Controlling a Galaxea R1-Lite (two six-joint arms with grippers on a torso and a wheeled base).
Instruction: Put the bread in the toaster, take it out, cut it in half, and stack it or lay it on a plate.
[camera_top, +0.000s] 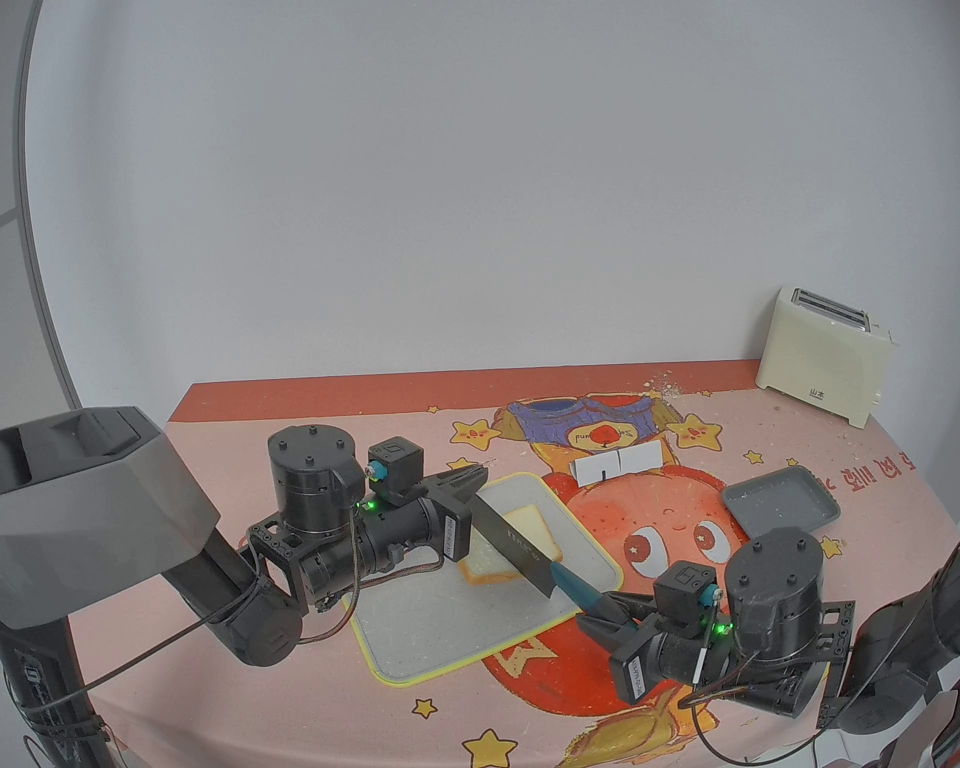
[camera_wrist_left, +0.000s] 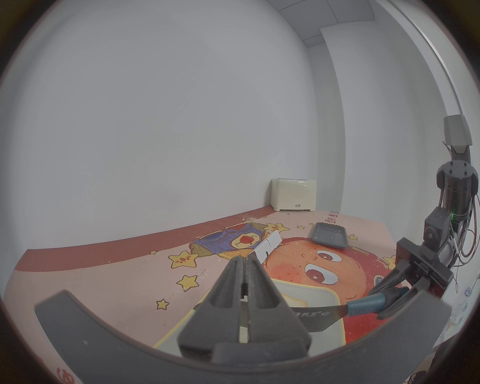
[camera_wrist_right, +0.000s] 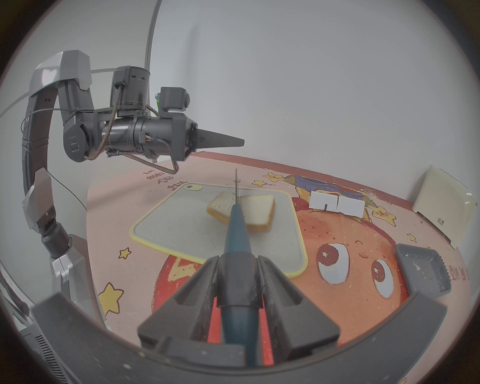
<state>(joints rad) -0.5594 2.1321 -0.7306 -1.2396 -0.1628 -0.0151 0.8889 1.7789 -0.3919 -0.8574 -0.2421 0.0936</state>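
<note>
One knife (camera_top: 520, 548) pinched in right tool (camera_top: 600, 608) | left tool (camera_top: 478, 474) pressed together | bread (camera_top: 530, 527) on board (camera_top: 430, 620)

The knife (camera_top: 520, 550) lies across the bread (camera_top: 535, 522) in my head view and covers a strip of it, so I can't tell whether the slice is cut through. From the left wrist, my left gripper (camera_wrist_left: 245, 262) blocks nearly all the bread. The knife's handle end is buried in the right gripper (camera_wrist_right: 239, 262).
</note>
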